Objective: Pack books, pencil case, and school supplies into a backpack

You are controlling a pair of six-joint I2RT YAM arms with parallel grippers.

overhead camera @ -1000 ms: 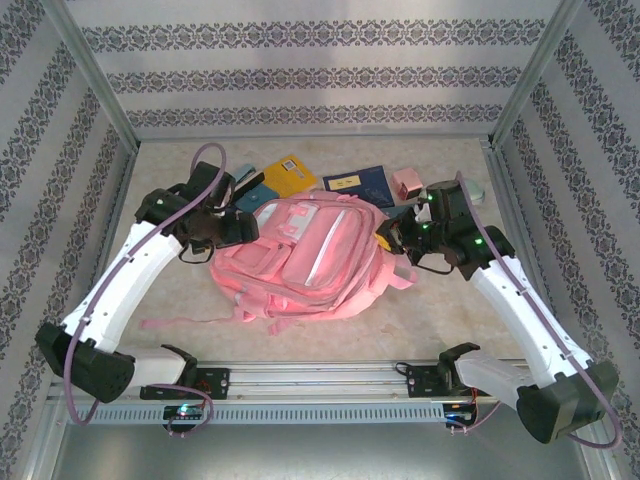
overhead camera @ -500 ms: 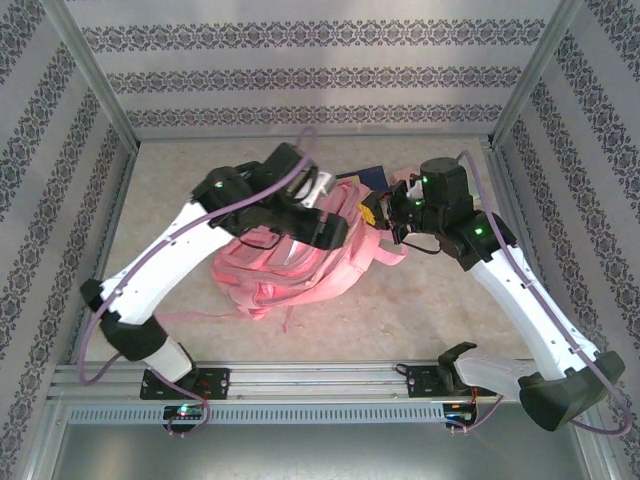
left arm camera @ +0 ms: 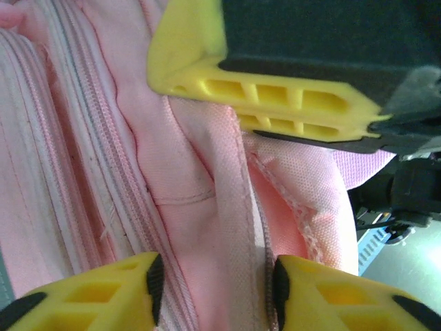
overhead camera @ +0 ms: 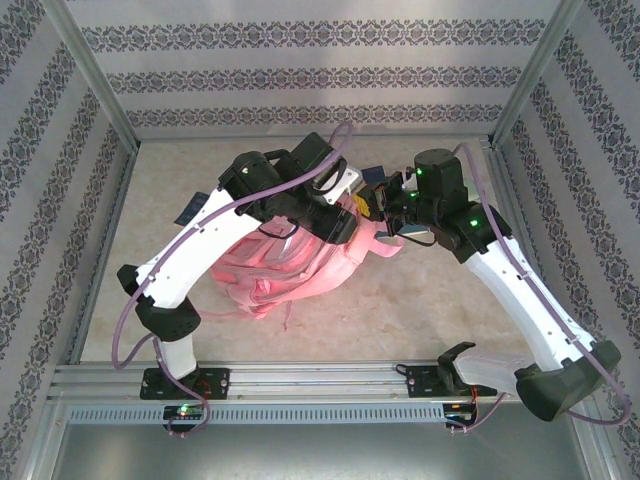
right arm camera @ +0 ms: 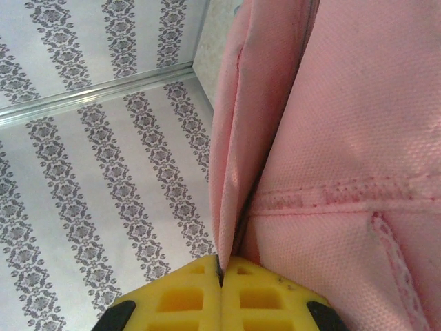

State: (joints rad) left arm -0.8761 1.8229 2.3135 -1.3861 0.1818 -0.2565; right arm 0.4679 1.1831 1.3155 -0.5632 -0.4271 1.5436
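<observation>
backpack: the pink backpack [overhead camera: 285, 265] is mid-bench [overhead camera: 450, 300]. Its body slumps toward the near-left and its top end is hauled up at the far-right, where both arms meet.
long axis: runs near-left to far-right in the top view.
right claw: right claw [right arm camera: 222, 265] is clamped tight on a thin lip of the backpack fabric.
left claw: left claw [left arm camera: 215, 293] has its fingers apart with a fold of pink fabric and a zip line between them. Honestly can't tell if it's squeezing.
the relation that matters: both claws sit just beside each other on that raised top edge. The right one's yellow finger [left arm camera: 275, 103] is just across the fabric from the left.
my guess: widening the mouth means pulling apart across the seam, left going near-left and right going far-right.
navy book [overhead camera: 372, 174]: a corner peeks out just behind the claws, nearer the right arm.
</observation>
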